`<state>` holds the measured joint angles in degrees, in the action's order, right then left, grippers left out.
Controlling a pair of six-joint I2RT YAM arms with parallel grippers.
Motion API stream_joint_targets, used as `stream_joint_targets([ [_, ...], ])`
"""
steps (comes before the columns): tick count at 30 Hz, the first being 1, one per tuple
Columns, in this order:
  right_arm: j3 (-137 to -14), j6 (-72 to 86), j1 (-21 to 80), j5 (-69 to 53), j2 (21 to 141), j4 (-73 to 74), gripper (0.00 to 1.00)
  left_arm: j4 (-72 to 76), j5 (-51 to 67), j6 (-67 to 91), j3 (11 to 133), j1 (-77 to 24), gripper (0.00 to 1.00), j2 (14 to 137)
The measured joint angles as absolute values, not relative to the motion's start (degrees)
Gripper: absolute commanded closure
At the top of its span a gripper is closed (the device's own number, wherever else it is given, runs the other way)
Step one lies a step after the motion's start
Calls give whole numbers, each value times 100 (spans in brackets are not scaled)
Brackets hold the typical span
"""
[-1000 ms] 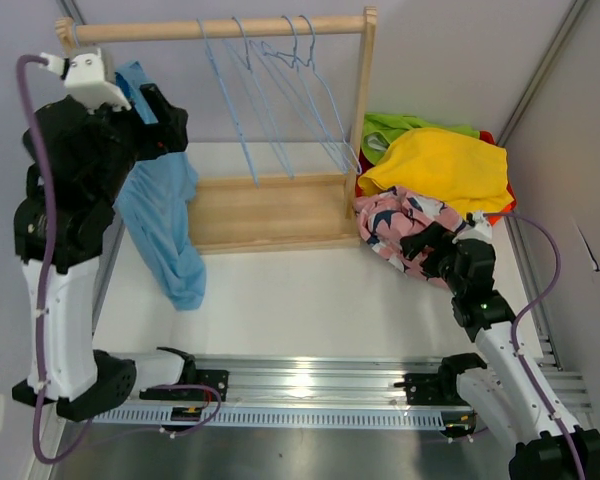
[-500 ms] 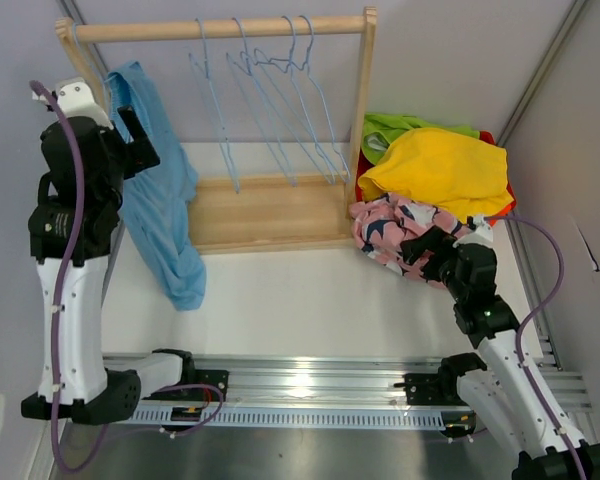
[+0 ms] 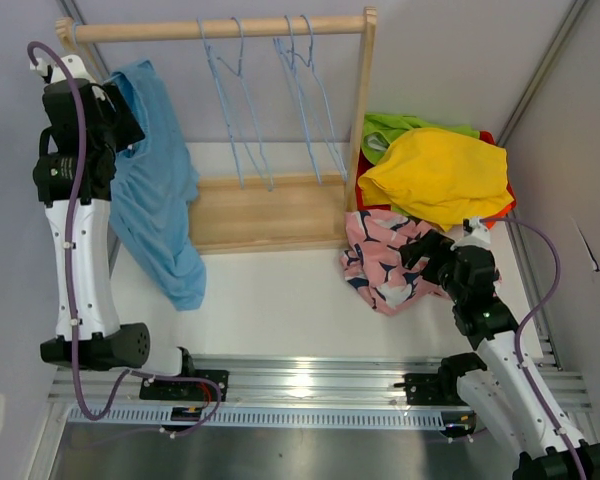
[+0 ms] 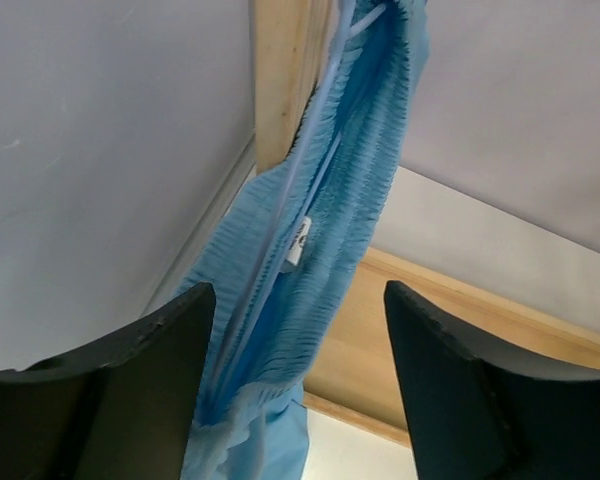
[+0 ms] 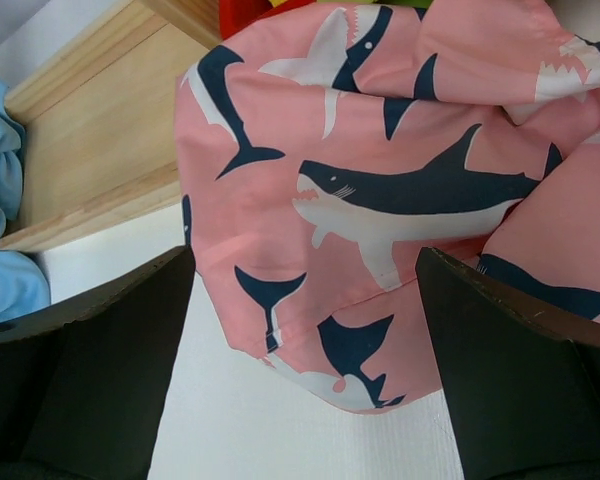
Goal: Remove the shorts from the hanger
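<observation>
"While the light blue shorts [image 3: 155,190] hang at the left end of the wooden rack [image 3: 270,205], where does the left gripper [image 4: 299,290] stand?"

"Just left of the rack's post, jaws apart and holding nothing, facing the ruched waistband [image 4: 370,150] threaded on the wire hanger [image 4: 315,125]."

"How would they handle?"

"Likely light, limp and stretchy. The gathered waistband looks the surest pinch, since the loose legs would only drape."

"And right of the rack?"

"Pink shark shorts [image 3: 380,265] lie by its base. The right gripper [image 5: 305,255] hovers over them, spread wide and empty."

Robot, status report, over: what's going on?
Left gripper open, facing light blue shorts on hanger. Right gripper open over pink shark shorts. Nothing seen blocking.
</observation>
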<state>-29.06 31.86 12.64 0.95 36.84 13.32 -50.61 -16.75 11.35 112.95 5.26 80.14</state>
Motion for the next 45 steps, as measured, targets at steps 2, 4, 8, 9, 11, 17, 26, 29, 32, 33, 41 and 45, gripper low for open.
stream_joint_targets([
  [2,-2858,3168,1264,91,3721,1321,0,-5103,-1599,1164,11474,528,34,8189],
  [4,-2801,3164,1267,78,3730,1297,0,-5157,-1542,1201,11653,530,45,8359],
  [8,-2707,3146,1269,75,3730,1253,1,-5247,-1372,1214,11926,534,58,8608],
  [9,-2700,3146,1269,75,3734,1253,1,-5275,-1328,1216,11970,534,60,8652],
  [11,-2700,3142,1269,75,3734,1234,1,-5328,-1284,1219,12022,534,68,8718],
  [17,-2700,3120,1269,75,3732,1214,1,-5415,-1219,1232,12108,534,94,8820],
  [26,-2700,3100,1269,75,3730,1210,1,-5653,-1125,1197,12436,482,100,8954],
  [29,-2700,3100,1269,25,3728,1190,1,-5824,-1059,1162,12820,309,100,9002],
  [32,-2718,3087,1269,-36,3721,1199,1,-5889,-941,1079,13139,-34,100,8965],
  [33,-2744,3076,1269,-51,3715,1219,1,-5898,-862,1024,13244,-202,100,8941],
  [41,-3240,2995,1269,-104,3472,1317,1,-5942,-373,858,13107,-637,100,8149],
  [45,-3420,2987,1269,-259,3288,1365,1,-6001,-209,836,12020,-696,100,7113],
])
